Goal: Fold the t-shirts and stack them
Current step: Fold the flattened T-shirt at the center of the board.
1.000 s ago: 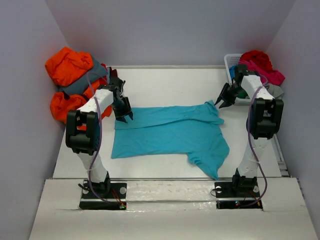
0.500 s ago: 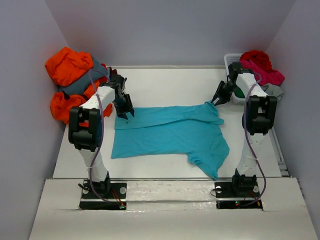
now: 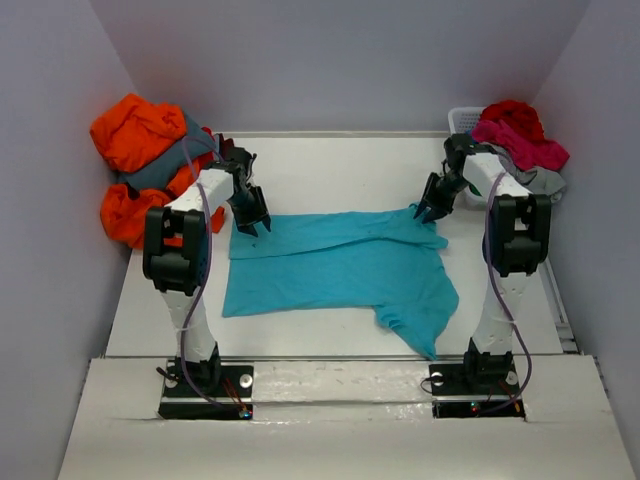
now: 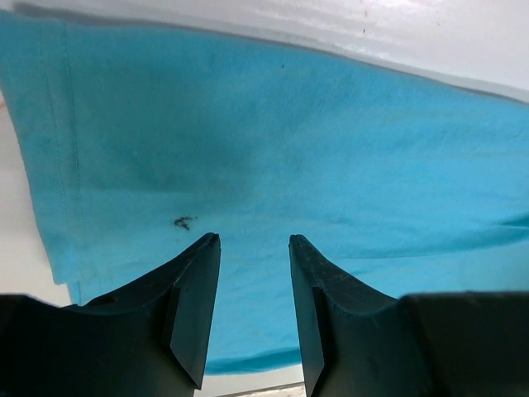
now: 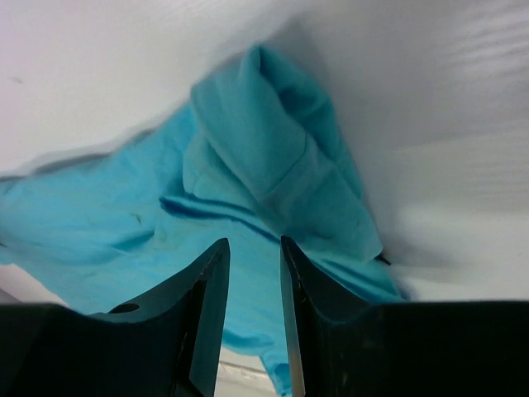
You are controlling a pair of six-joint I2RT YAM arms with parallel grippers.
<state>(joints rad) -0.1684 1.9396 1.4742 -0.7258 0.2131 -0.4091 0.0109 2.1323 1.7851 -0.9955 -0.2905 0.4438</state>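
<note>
Top view: a turquoise shirt (image 3: 340, 270) is lying spread out mid-surface (image 3: 330, 165), with one sleeve trailing toward the near edge on the R side. The left tool (image 3: 252, 222) is hanging over the shirt's far-L corner and the right tool (image 3: 428, 212) over its far-R corner. Orange shirts (image 3: 135, 130) w/ a grey one are sitting in a pile at far L. Red and pink shirts (image 3: 515, 135) are heaping over a white basket (image 3: 462, 120) at far R.

L wrist view: the left tool's fingers (image 4: 194, 306) are standing apart w/ nothing between them. The shirt's hemmed edge is lying just below. A dark speck (image 4: 182, 222) is showing on the cloth. Whether the tips are touching the cloth is hard to tell.

R wrist view: the right tool's fingers (image 5: 207, 314) are also standing parted, more narrowly, pinching nothing. They are pointing at a bunched sleeve fold (image 5: 273, 157).
</note>
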